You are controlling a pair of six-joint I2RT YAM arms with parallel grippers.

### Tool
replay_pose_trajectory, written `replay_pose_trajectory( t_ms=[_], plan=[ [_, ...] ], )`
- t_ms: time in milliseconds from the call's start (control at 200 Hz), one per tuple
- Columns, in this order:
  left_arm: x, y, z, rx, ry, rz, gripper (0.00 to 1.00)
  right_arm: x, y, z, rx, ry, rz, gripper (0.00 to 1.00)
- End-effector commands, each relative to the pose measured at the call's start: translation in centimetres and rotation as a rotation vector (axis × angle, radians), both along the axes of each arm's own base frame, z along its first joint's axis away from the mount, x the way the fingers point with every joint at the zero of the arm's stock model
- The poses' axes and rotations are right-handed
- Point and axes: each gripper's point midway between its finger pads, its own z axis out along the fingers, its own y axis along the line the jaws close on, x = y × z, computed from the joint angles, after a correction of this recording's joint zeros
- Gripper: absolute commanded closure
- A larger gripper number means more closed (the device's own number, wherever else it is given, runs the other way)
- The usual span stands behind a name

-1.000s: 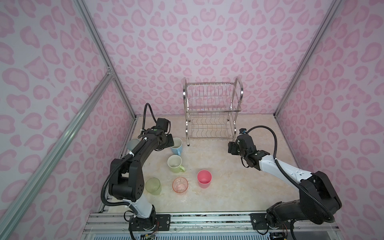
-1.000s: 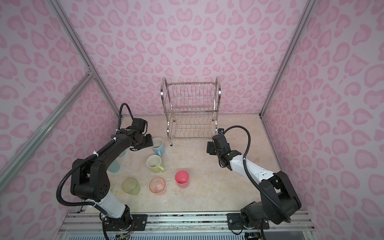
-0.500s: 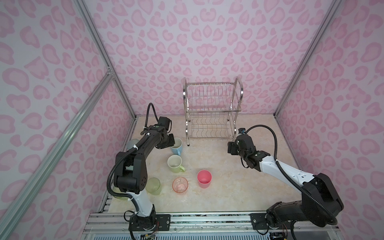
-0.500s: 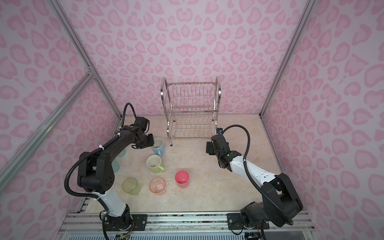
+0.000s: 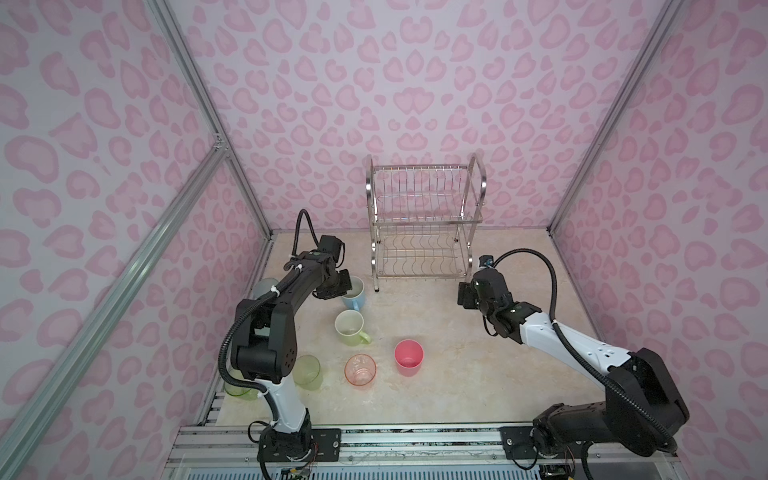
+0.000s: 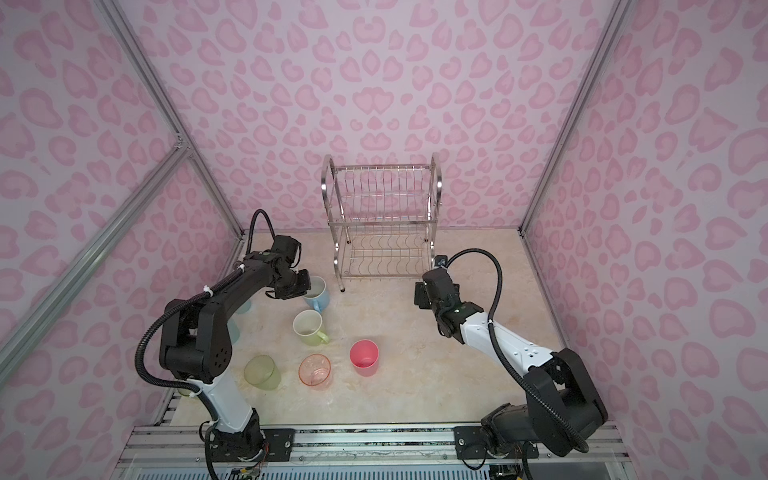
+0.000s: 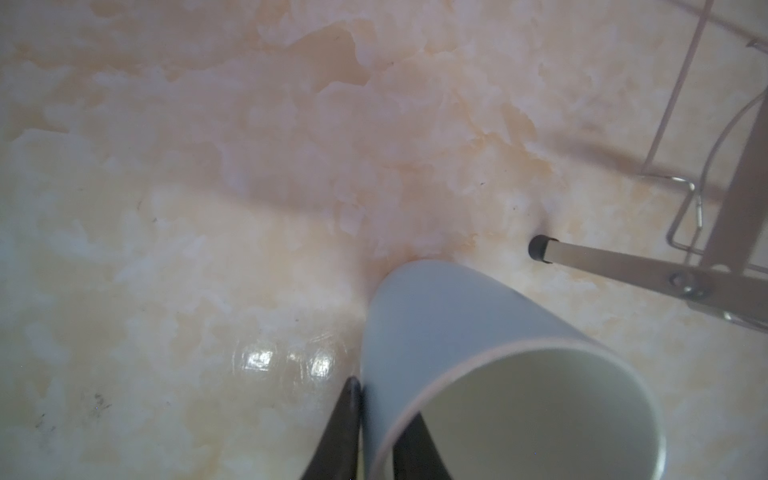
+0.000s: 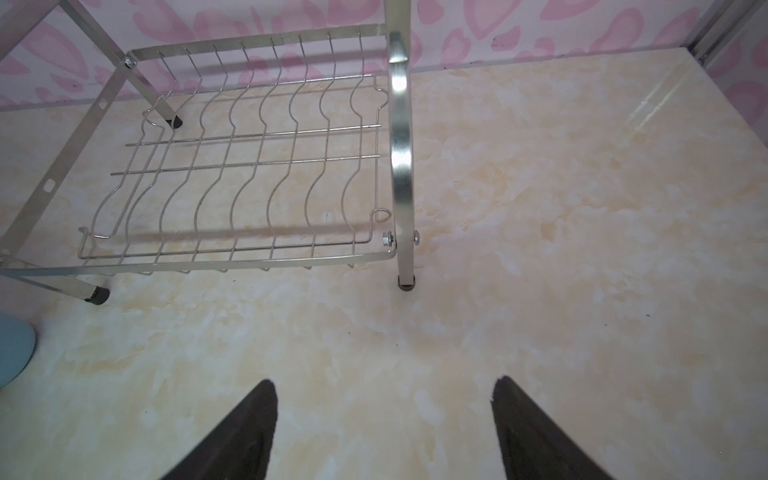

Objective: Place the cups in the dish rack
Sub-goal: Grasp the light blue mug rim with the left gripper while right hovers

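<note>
Dish rack (image 5: 426,224) bare on both tiers: nothing loaded yet. Left gripper (image 7: 380,432) clamped on blue mug (image 7: 478,332) wall, mug apparently resting on table (image 5: 478,374) beside rack leg. Right gripper (image 8: 384,399) jaws apart. Other cups (image 5: 360,370) on table.

Pale pink walls (image 5: 415,104) printed with darker pink heart-like blotches enclose a glossy cream marble-patterned tabletop (image 5: 457,374), framed by silver aluminium corner struts (image 5: 203,104). Soft light leaves small bright glints (image 7: 257,359) on that surface.
</note>
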Motion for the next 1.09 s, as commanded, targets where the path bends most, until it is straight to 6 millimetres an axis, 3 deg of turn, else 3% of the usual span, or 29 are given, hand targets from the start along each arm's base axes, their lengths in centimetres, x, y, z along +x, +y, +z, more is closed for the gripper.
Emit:
replay_pose_trajectory(
  t_ms=[0,325,860,1090],
  plan=[
    [0.4,0.1,0.4,-0.001,-0.018,0.014,0.87,0.1,-0.5,0.1,-0.018,-0.015,-0.018,0.19],
    [0.6,0.1,0.6,-0.001,-0.027,0.015,0.95,0.4,-0.5,0.8,-0.012,-0.035,-0.026,0.20],
    [1.5,-1.0,5.0,-0.132,-0.145,0.026,0.97,0.4,-1.0,1.5,0.020,-0.071,-0.079,0.20],
    [1.4,-1.3,6.0,-0.194,-0.174,0.037,0.97,0.2,-0.9,1.8,0.034,-0.072,-0.075,0.20]
  ],
)
